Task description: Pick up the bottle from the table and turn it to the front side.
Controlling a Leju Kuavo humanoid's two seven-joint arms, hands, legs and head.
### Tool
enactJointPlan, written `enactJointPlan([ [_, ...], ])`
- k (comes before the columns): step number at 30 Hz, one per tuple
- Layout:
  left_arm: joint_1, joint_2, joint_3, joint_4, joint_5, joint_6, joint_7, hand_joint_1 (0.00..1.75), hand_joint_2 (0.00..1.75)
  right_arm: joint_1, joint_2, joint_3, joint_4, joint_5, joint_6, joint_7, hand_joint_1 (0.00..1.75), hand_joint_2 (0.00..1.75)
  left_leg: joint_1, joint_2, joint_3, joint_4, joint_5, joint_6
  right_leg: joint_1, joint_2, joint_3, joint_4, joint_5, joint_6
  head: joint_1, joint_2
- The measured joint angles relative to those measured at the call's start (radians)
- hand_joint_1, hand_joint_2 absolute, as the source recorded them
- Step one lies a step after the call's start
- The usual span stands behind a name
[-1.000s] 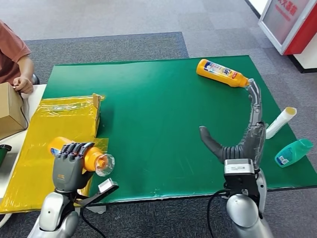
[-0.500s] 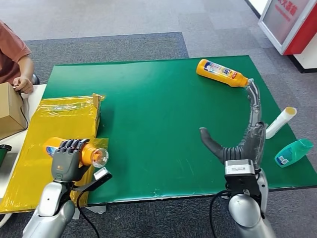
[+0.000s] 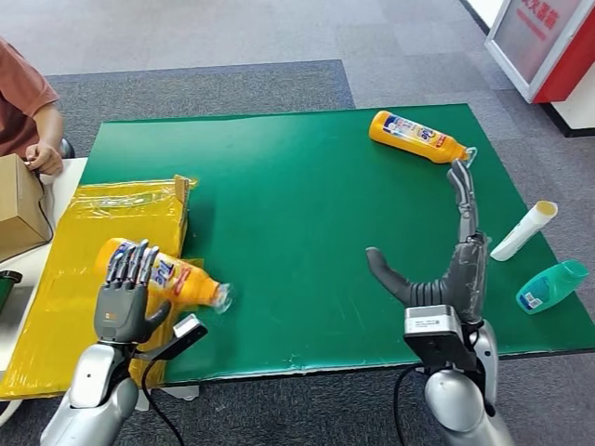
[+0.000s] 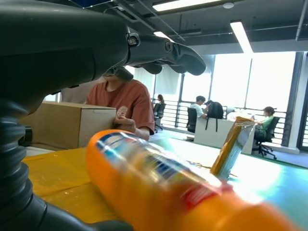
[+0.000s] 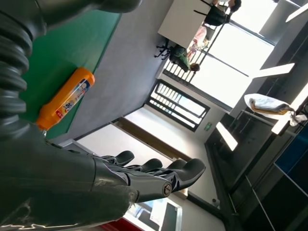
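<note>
Bench [image 3: 295,223]: green-topped, with a yellow plastic sheet [image 3: 84,251] laid over its left end.

Left hand [image 3: 125,297]: raised at the near left corner of the bench, palm turned away from the robot, fingers straight and spread apart, pointing upward. Nothing is gripped. In the wrist view the fingers [image 4: 171,50] arch above the bottle with clear space beneath them.

Bottle [image 3: 165,276]: orange with a printed label facing up, lying on its side just behind the left hand, its base on the yellow sheet and its clear cap end reaching onto the green surface. Blurred in the wrist view [image 4: 174,187]. The fingertips do not touch it.

Right hand [image 3: 449,269]: upright near the right front of the bench, thumb stuck out toward the left, fingers extended long toward the far edge, spread and holding nothing. Wrist view shows the same straight fingers [image 5: 160,173].

Second orange bottle [image 3: 416,136]: on its side at the far right of the bench, cap end just beside the right hand's fingertips.

White tube [image 3: 524,229] and teal bottle [image 3: 552,284]: lying at the right edge.

Cardboard box [image 3: 19,204]: on a side table at left, with a person in a rust-coloured shirt [image 3: 24,102] beside it.
</note>
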Motion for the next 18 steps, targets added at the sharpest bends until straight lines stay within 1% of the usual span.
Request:
enactJointPlan([
  [5,0.009,-0.001,-0.001,-0.02,0.012,-0.005,-0.008,0.0,1.75,0.004,-0.001,0.001,0.0,0.006,0.003,0.002,0.0,1.75,0.0,0.0,0.0,0.0,0.0,0.0,0.0,0.0,0.0,0.0,0.0,0.0,0.0,0.0],
  [9,0.035,-0.007,-0.002,-0.073,0.079,-0.035,-0.036,0.0,1.75,0.018,-0.001,0.01,0.0,0.021,0.004,0.002,0.0,1.75,0.0,0.0,0.0,0.0,0.0,0.0,0.0,0.0,0.0,0.0,0.0,0.0,0.0,0.0],
  [12,0.066,-0.02,-0.005,-0.142,0.177,-0.068,-0.081,0.0,1.75,0.033,-0.001,0.013,-0.001,0.037,0.0,0.005,0.0,1.75,0.0,0.0,0.0,0.0,0.0,0.0,0.0,0.0,0.0,0.0,0.0,0.0,0.0,0.0],
  [17,0.136,-0.059,-0.014,-0.308,0.412,-0.145,-0.178,0.0,1.75,0.062,0.0,0.013,-0.007,0.057,0.0,0.014,0.0,1.75,0.0,0.0,0.0,0.0,-0.001,0.001,0.0,0.0,0.0,0.0,-0.001,0.001,0.0,0.0],
  [18,0.142,-0.064,-0.015,-0.326,0.435,-0.153,-0.187,0.0,1.75,0.065,0.0,0.013,-0.008,0.057,0.001,0.015,0.0,1.75,0.0,0.0,0.0,0.0,-0.001,0.001,0.0,0.0,0.0,0.0,-0.001,0.001,0.0,0.0],
])
